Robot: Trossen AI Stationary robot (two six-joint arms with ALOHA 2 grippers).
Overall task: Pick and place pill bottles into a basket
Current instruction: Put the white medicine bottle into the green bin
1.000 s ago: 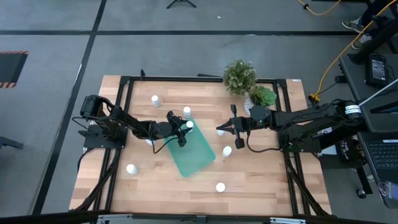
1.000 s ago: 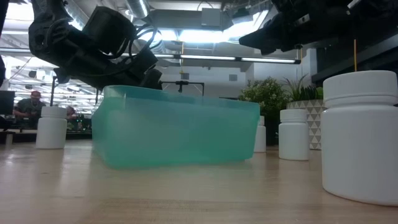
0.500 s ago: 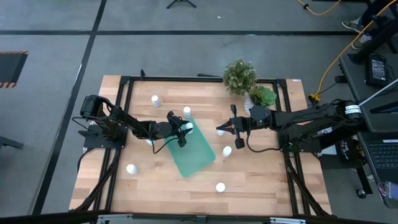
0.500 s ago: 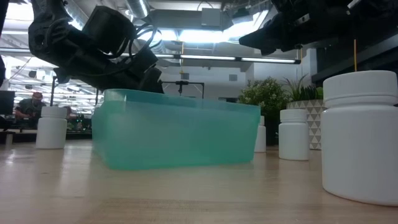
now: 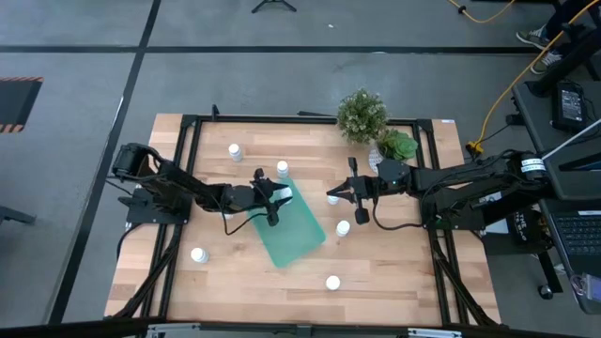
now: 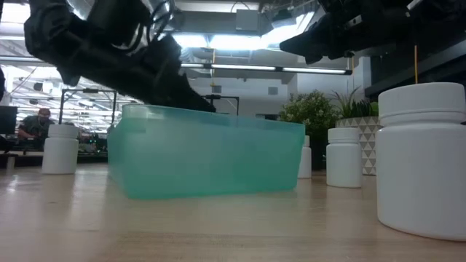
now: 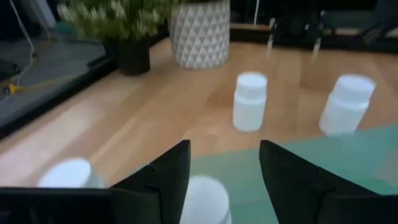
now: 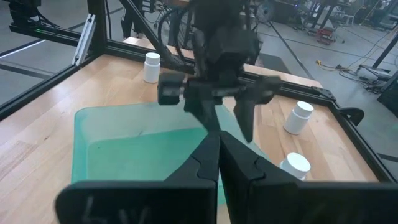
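The teal tray (image 5: 299, 235) lies slantwise at the table's middle; it also shows in the low view (image 6: 204, 160). My left gripper (image 5: 273, 196) hangs over its far left corner, fingers open (image 7: 224, 149). A white pill bottle's cap (image 7: 205, 202) shows between the fingers, above the tray floor. My right gripper (image 5: 331, 196) is shut and empty (image 8: 217, 140), above the table just right of the tray. Other white bottles stand on the wood, two of them far left (image 5: 234, 150) and beside the tray's far corner (image 5: 282, 168). My left gripper comes at the bottle slanting down from the table's left, one finger (image 7: 168, 177) on each side of the cap. The cap lies close to that finger, but I cannot tell whether either finger touches it.
More bottles stand right of the tray (image 5: 343, 227), at the near left (image 5: 198, 254) and near the front edge (image 5: 332, 282). A bushy plant (image 5: 362, 115) and a white patterned pot (image 5: 394, 147) stand at the far right. A person sits in the room behind (image 6: 36, 120).
My left gripper has risen a little over the tray's far left corner and shifted slightly. My right arm has kept still.
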